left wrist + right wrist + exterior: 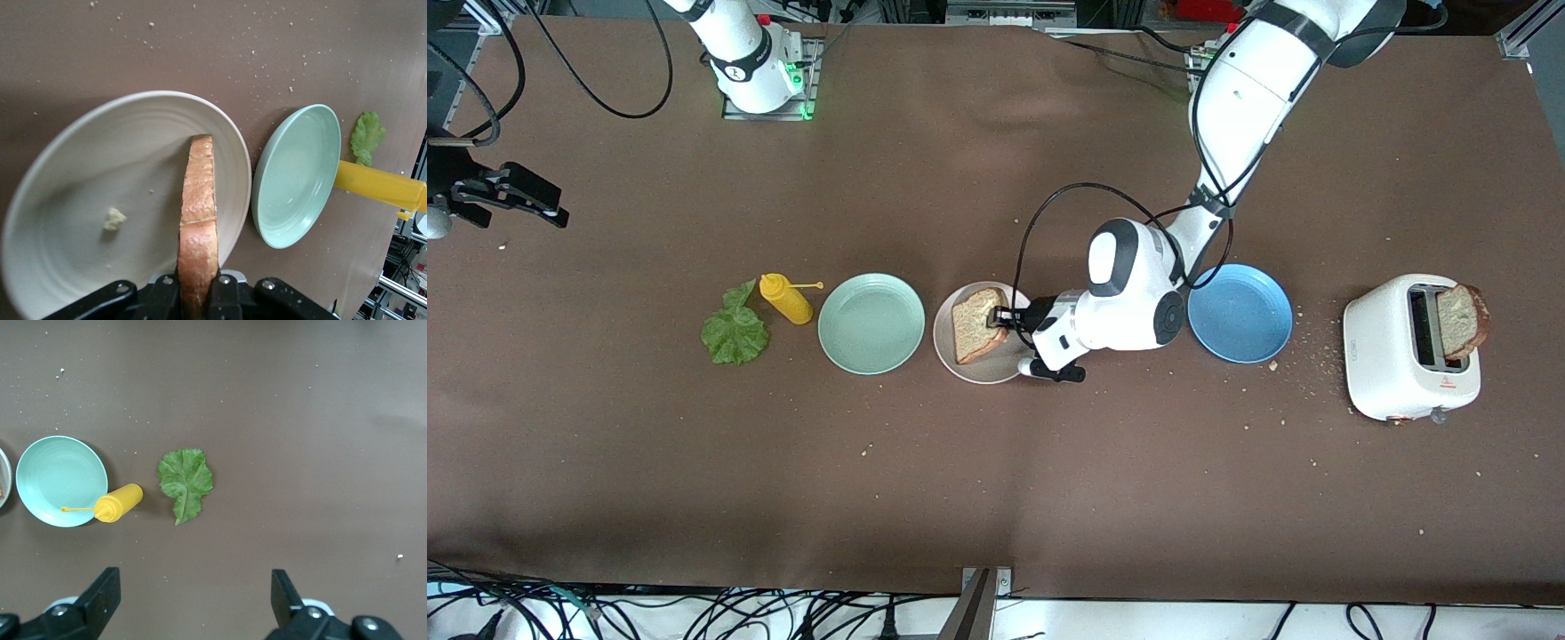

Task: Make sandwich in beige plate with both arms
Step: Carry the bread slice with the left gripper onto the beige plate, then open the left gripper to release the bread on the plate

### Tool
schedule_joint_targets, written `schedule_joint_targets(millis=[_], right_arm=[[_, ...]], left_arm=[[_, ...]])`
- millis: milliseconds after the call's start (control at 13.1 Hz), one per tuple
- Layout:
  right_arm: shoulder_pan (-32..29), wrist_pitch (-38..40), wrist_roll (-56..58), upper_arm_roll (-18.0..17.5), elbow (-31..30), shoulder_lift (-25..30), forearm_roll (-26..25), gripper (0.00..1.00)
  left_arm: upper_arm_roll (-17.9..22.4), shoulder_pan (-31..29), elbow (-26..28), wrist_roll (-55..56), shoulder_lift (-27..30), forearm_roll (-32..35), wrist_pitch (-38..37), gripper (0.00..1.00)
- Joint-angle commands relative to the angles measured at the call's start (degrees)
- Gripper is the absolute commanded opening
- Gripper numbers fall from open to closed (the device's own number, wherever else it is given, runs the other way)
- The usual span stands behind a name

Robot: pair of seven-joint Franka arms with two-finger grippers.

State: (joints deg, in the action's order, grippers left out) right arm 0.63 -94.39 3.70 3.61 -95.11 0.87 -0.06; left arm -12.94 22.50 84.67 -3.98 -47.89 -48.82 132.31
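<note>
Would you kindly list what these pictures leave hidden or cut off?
- Front view: the left end effector and wrist cover part of the beige plate.
- Left wrist view: the bread slice shows edge-on, so its faces are hidden.
- Front view: the toaster hides the second slice's lower part.

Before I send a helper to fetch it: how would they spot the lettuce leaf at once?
Start at the row of three plates across the middle of the table and go to the mint-green plate, the one toward the right arm's end. Past it stands a yellow squeeze bottle, and right beside that lies the lettuce leaf: flat, ruffled, the only green leafy thing there.
</note>
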Motion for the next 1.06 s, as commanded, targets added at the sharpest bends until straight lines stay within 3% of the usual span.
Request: schedule_joint_targets(millis=[0,609,685,761,837,989], right_arm=[[-0.1,0.97,0.17,0.17,1.33,-0.52,0.76,1.0],[-0.1,1.05,0.17,0.17,1.33,-0.52,0.76,1.0],[-0.1,1.05,0.17,0.17,1.33,-0.52,0.76,1.0],[-0.02,0.97,0.17,0.17,1.33,-0.52,0.76,1.0],[-0.02,0.97,0.17,0.17,1.33,-0.52,0.76,1.0],[-0.1,1.05,0.17,0.17,1.33,-0.52,0.76,1.0]], left_arm=[[0.64,0.88,-1.35,-0.85,-1.24,-1.46,0.76,0.0],[1.34,-1.93,1.37,-0.85,-0.8,3.98,-0.12,0.0],[1.34,-2.02,1.81,-0.76,-0.8,4.78,-0.12,0.1],[1.34,-1.94,1.81,-0.5,-0.8,4.79,-0.12,0.67],[1.34,-2.02,1.81,-0.06,-0.8,4.79,-0.12,1.0],[1.43,-2.29,1.99,0.29,-0.54,4.96,-0.12,1.0]])
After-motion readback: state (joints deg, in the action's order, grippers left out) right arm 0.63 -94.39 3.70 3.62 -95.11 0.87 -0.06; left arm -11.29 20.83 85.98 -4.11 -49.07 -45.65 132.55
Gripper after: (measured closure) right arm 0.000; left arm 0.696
